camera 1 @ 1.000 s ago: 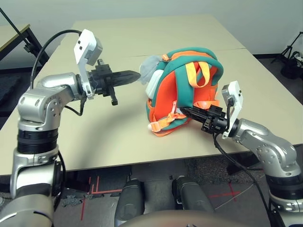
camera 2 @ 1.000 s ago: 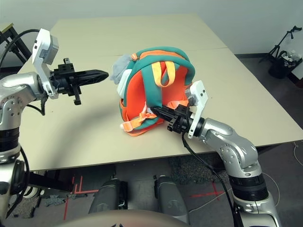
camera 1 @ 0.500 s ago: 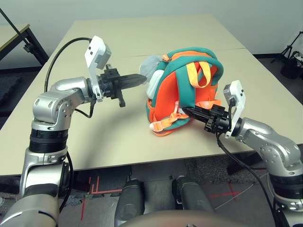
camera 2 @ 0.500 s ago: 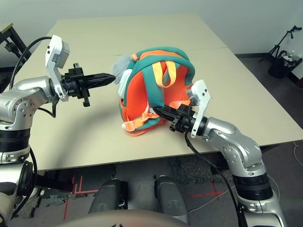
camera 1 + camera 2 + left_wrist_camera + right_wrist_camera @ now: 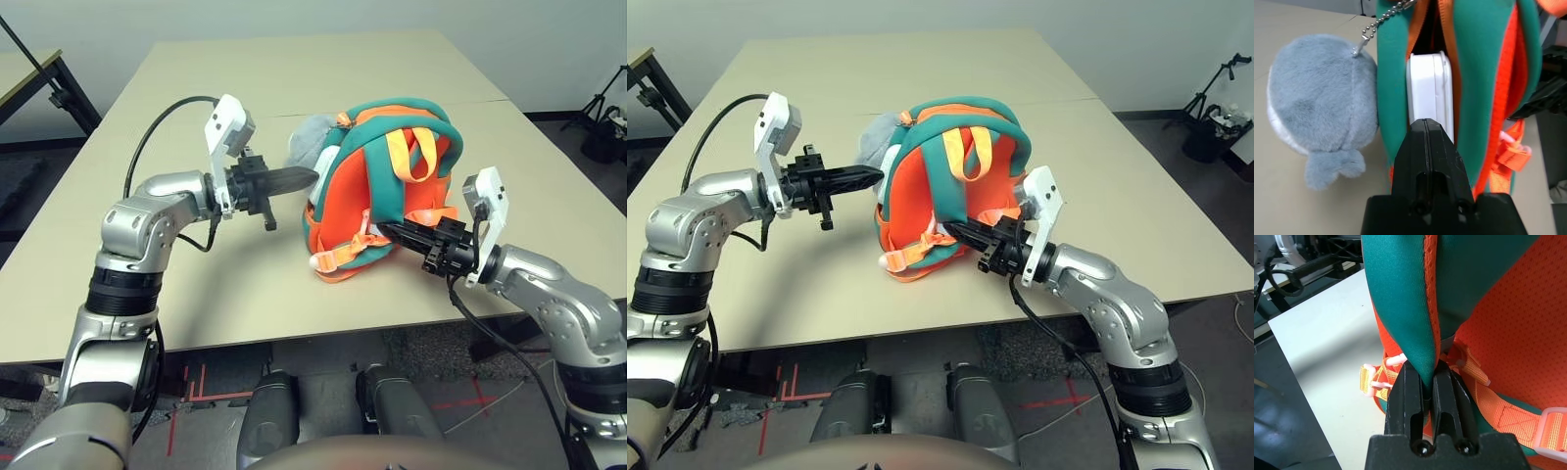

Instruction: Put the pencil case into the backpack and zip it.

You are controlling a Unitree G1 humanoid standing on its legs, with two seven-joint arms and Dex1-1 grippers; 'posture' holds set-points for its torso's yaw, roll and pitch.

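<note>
The desk [image 5: 196, 294] fills the centre of the head views, with broad bare surface at the upper middle and lower left; its near edge runs just below the backpack [image 5: 377, 191], which stands upright at centre frame. The stage in hand appears to be insertion: the pencil case [image 5: 1430, 88] sits end-on in the orange-trimmed opening at the backpack's left side in the head views, its white end projecting, so the zipper is not yet run. A grey plush fish charm [image 5: 1317, 122] hangs on a bead chain just beside that opening. The left gripper [image 5: 299, 177], fingers pressed together and holding nothing, points at the exposed end of the case, close to or touching it. The right gripper [image 5: 1427, 382], at centre right, is clamped on a teal fold of the backpack, steadying it. The next move probably calls for a straight push along the case's long axis, clear of the charm, before the zipper pull is sought.
</note>
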